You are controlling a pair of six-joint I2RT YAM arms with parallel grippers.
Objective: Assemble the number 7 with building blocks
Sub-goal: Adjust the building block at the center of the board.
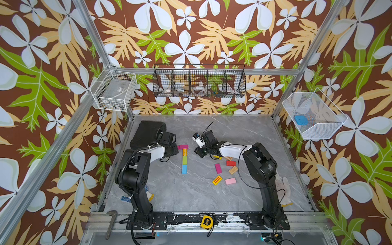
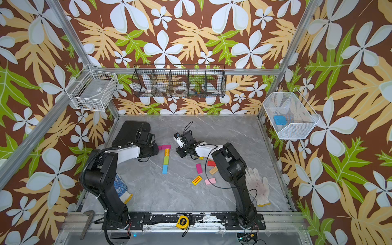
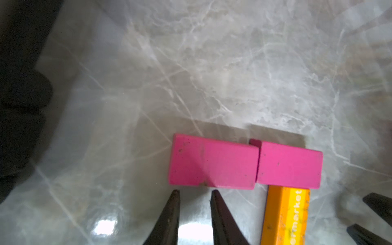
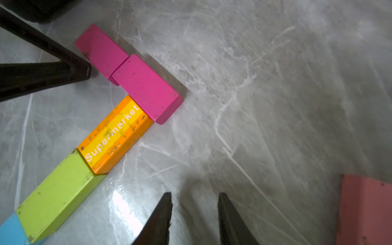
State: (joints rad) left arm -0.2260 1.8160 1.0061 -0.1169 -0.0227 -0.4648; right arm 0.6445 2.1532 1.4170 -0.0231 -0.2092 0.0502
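Left gripper [image 3: 195, 192] slightly spread, empty, beside magenta blocks [image 3: 214, 163]; right gripper [image 4: 194, 195] same, pink block [image 4: 364, 210] near.

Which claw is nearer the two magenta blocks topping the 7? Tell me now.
Left. The left claw sits just off the magenta blocks, its tips nearly touching the outer one. The right claw stands on the other side of the stem, clearly apart from them.

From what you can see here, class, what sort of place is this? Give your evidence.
Probably a robot test booth: a left arm and right arm bolted to a rail, an aluminium frame around a marble-look table, and wire baskets hung above it.
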